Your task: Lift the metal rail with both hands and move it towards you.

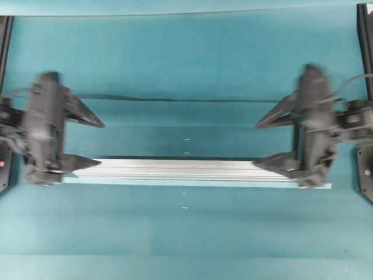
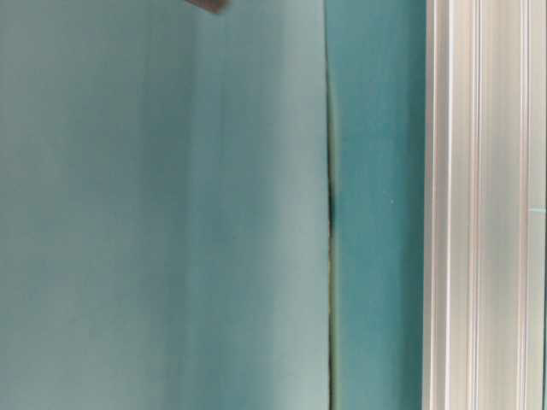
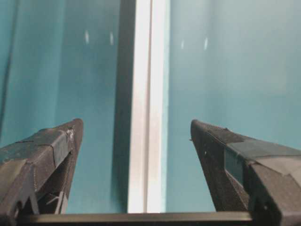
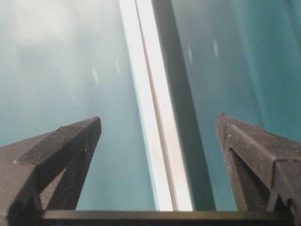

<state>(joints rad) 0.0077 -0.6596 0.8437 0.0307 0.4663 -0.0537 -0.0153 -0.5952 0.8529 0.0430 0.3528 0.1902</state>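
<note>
The metal rail (image 1: 175,169) lies flat across the teal table, a long silver grooved bar. It fills the right side of the table-level view (image 2: 483,213). My left gripper (image 1: 100,143) hovers over the rail's left end, open, its near finger overlapping the bar from above. My right gripper (image 1: 256,144) stands the same way over the right end, open. In the left wrist view the rail (image 3: 148,70) runs between the spread fingers of the left gripper (image 3: 136,123), touching neither. The right wrist view shows the rail (image 4: 146,56) likewise inside the wide right gripper (image 4: 158,117). Both arms look blurred.
A dark seam (image 1: 175,99) crosses the teal mat behind the rail, and shows as an upright line in the table-level view (image 2: 329,213). Black frame posts (image 1: 4,41) stand at the far corners. Small white marks (image 1: 186,140) dot the mat's middle.
</note>
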